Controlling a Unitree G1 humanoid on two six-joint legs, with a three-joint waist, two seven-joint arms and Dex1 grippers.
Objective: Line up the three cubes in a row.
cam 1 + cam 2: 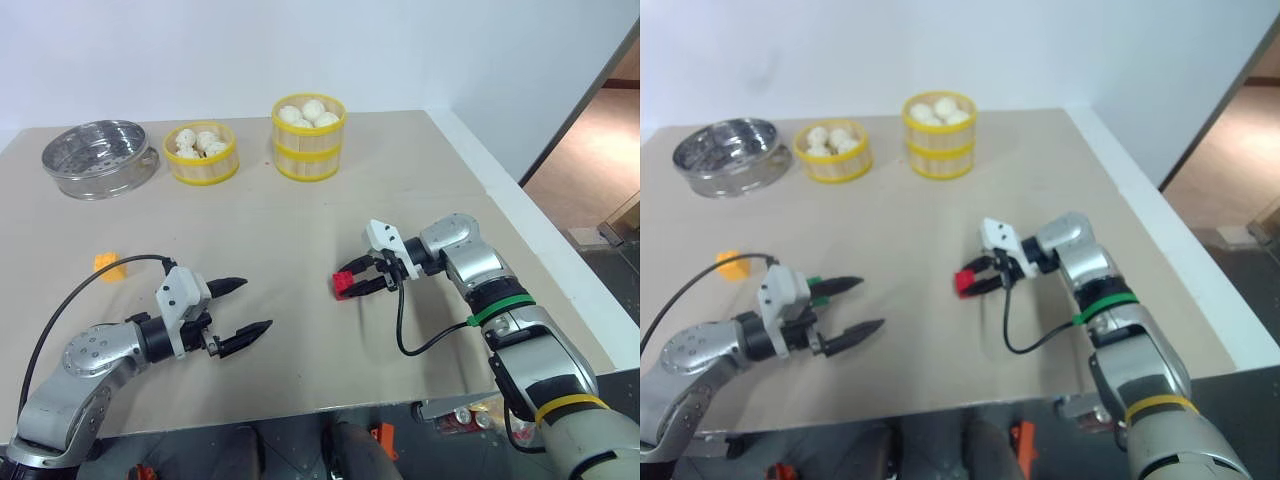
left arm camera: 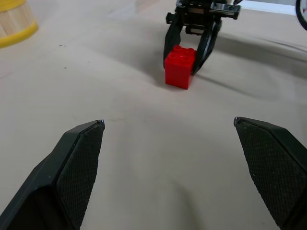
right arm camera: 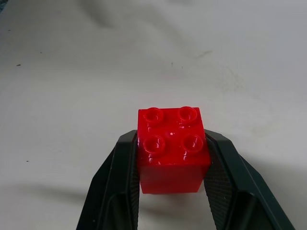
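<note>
since my right hand (image 1: pixel 362 284) is clamped on the red cube (image 3: pixel 172 149), fingers flat on two opposite faces, best to set it down square on the tabletop (image 1: pixel 300 230) with studs up; it sits at or just above the surface. left hand (image 1: pixel 245 307) gapes wide, holding nothing. orange-yellow cube (image 1: pixel 109 264) lies well off left

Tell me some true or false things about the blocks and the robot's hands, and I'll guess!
1. The right gripper pinches the red cube. True.
2. The left gripper holds the orange-yellow cube. False: its fingers are open and hold nothing; that cube lies on the table.
3. Both yellow steamer baskets hold white buns. True.
4. The red cube sits inside the metal steamer. False: it is between the right gripper's fingers.
</note>
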